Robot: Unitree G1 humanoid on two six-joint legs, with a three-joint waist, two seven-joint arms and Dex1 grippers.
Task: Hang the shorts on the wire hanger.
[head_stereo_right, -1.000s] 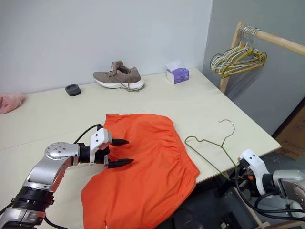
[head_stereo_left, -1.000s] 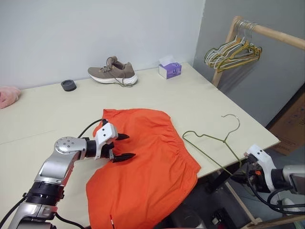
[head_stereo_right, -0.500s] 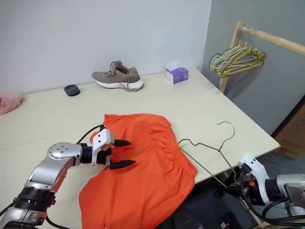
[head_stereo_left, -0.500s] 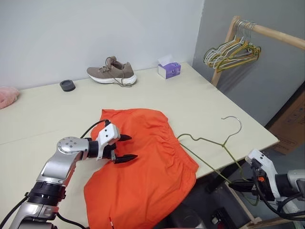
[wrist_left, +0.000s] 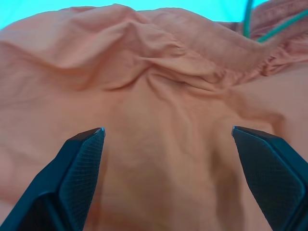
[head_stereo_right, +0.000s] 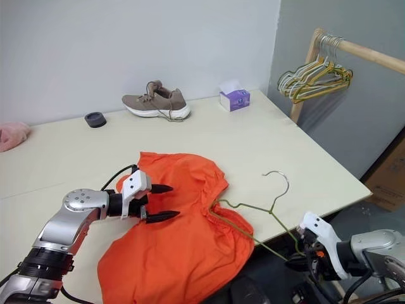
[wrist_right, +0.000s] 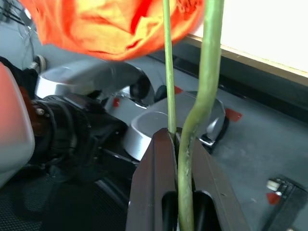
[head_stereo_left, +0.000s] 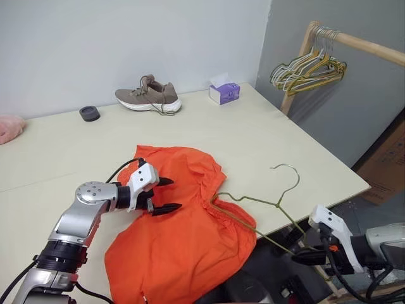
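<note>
Bare table (head_stereo_left: 266, 136) beyond shorts (head_stereo_left: 183, 234); shoe (head_stereo_left: 148, 95), tissue box (head_stereo_left: 225, 92) line far edge.

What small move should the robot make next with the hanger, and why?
Probably keep sliding the hanger further into the shorts. The right gripper is shut on its corner past the table edge, and only the far tip has entered the bunched waistband. The left gripper hovers open over the fabric and could press it down to steady it.

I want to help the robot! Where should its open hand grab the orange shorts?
Probably the gathered waistband edge of the bright orange fabric shorts, from above, beside where the thin olive-green wire hanger pokes in. The bunched rim stands up there, and the open left gripper hovers just short of it.
</note>
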